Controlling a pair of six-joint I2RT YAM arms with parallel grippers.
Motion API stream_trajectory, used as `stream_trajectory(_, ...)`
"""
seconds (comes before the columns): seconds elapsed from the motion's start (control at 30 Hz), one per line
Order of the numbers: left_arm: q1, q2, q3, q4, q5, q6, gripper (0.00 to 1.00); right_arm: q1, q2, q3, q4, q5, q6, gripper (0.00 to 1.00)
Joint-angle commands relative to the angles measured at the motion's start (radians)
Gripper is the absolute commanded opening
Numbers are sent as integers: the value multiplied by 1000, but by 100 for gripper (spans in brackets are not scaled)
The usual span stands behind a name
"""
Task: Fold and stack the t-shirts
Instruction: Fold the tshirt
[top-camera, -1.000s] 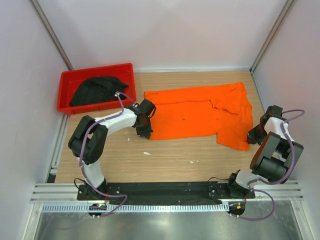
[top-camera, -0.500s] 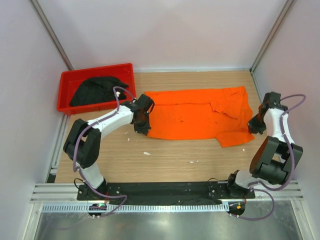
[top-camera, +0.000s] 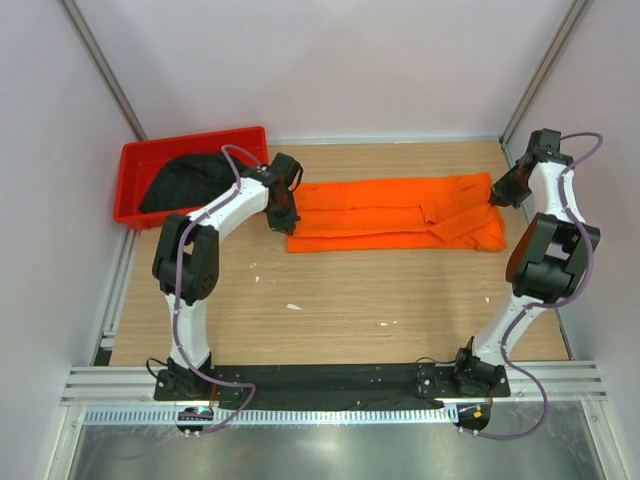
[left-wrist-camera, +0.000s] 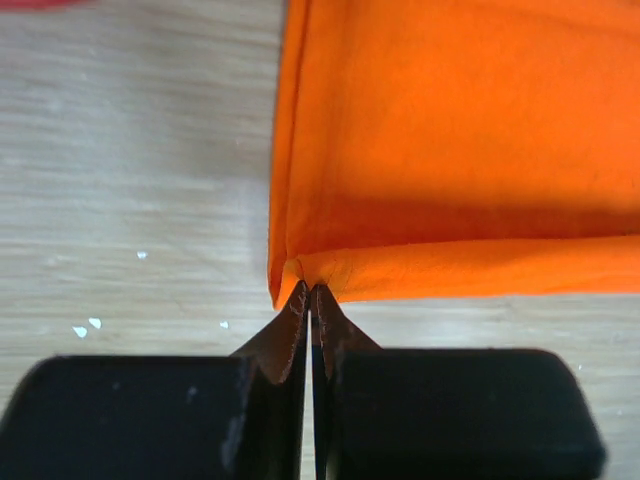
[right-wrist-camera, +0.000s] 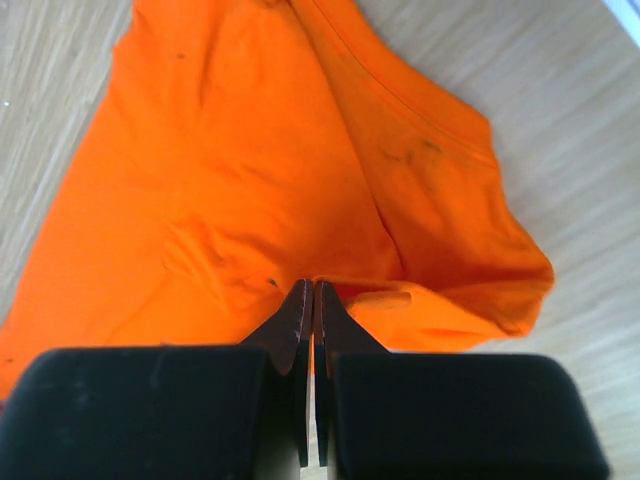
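**Orange shirt pinched at both ends, lengthwise fold in hand**

Orange cloth is pinched at the very tips of the left end effector (left-wrist-camera: 310, 292), whose jaws are clamped shut on a doubled corner where two layers meet. The right end effector (right-wrist-camera: 313, 292) is likewise clenched on a bunched edge of the same cloth at the opposite end. Between them the orange t-shirt (top-camera: 395, 213) is laid across the far half of the tabletop (top-camera: 350, 300) as a long, narrow band, with a rumpled flap near its right end. The black t-shirt (top-camera: 190, 180) is heaped in the red bin (top-camera: 135, 165) at the far left, not yet folded.

The step in hand is judged to be the lengthwise fold. To do it well, both corners should be carried at an even height and pace, so that the cloth is held lightly taut and one edge is laid square on the other. The grip should be let go only once the edges are matched and the cloth rests flat. The rumple at the right end should be smoothed before the next fold, or a lopsided stack is likely.
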Motion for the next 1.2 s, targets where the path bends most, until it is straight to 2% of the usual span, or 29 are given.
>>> stream_trajectory(0.0, 23, 43, 83, -50, -9, 10, 0, -1, 38, 102, -12, -71, -3, 1)
stream_trajectory(0.3, 44, 132, 252, -104, -43, 12, 0, -1, 126, 204, 9, -141, 31, 1)
stream_trajectory(1.17, 76, 307, 462, -154, -88, -33, 0, -3, 350, 432, 22, -192, 92, 1)
